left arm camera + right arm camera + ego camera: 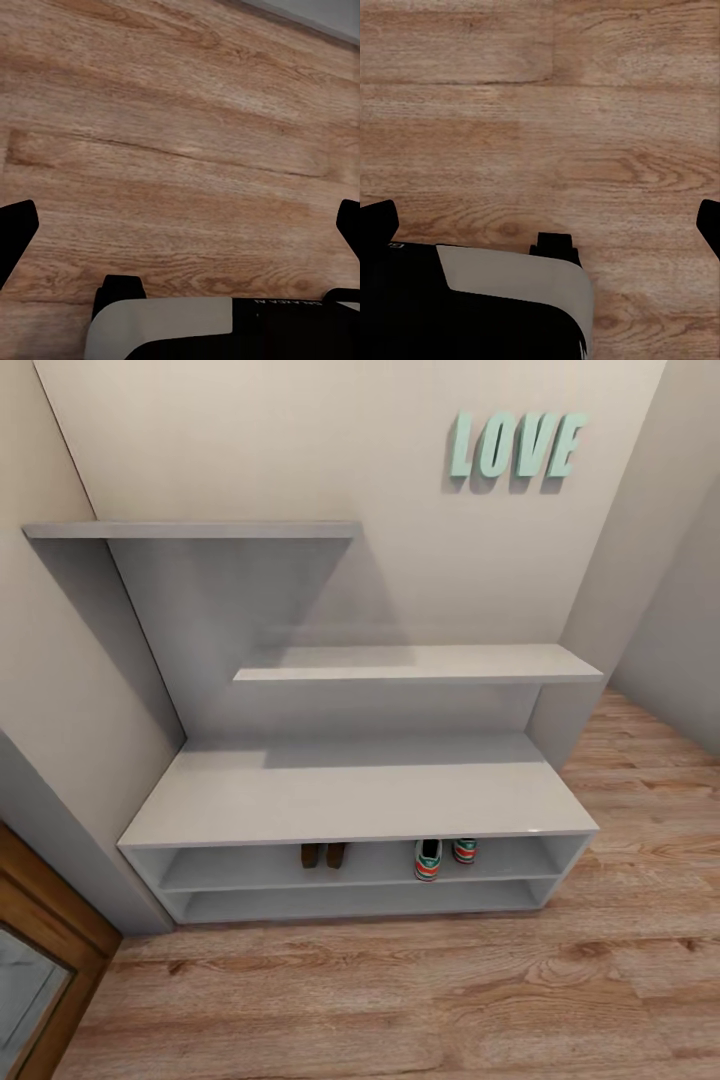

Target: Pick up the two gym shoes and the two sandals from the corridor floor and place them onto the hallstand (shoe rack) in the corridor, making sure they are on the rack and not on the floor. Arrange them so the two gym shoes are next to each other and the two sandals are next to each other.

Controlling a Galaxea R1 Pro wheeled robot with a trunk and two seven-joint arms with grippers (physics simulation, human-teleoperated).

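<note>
While both wrist views look down at bare plank floor [180, 135], left claw [180, 225] has fingertips wide apart at frame edges, nothing between them; right claw [540, 217] same, wide apart, empty. Head view: hallstand [350, 790] ahead, well apart from both claws. Upper slot holds two sandals [323, 854] side by side, and to their right two gym shoes [445, 856] side by side, long axes running front-to-back, heels toward the opening. LOVE sign [515, 446] on wall above.
</note>
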